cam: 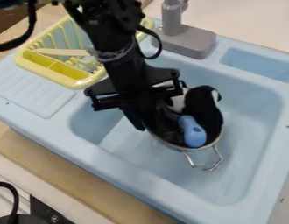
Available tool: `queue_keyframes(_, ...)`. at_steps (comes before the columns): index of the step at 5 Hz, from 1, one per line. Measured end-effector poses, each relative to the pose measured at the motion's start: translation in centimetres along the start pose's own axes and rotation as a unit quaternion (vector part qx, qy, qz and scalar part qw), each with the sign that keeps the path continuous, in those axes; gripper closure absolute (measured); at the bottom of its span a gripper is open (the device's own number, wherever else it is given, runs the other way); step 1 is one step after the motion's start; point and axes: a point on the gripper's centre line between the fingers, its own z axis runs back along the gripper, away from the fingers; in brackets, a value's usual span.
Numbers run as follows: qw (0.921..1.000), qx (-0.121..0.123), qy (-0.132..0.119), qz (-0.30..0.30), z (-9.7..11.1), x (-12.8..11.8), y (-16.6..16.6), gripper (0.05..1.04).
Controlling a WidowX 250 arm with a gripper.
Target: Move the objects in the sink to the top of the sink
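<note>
Metal pot (170, 146) in the basin of the light-blue sink (258, 153), wire handle toward the near side, with blue item (193, 131) and black-and-white item (204, 109) inside. Gripper (148, 124) pointing down at the pot's left side in view; cannot tell if spread or pinching. Yellow dish rack (65, 80) and gray faucet (185, 41) along the sink's far side.

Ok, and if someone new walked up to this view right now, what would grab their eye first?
Probably the black gripper, hanging over the pale blue sink at the pot. Next, the pot's load: a black-and-white object with a blue rounded one at the rim nearest the camera. After that, the bright yellow dish rack beside the basin, partly behind the arm.
</note>
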Motion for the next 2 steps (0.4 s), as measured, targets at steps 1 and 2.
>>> queue_keyframes(1, 0.9997, -0.023, 0.0, 0.002, 0.4, 0.2, -1.0, 1.024)
queue_keyframes(2, 0.9988, -0.047, -0.01, -0.007, 1.1, 0.5, -2.4, 1.024)
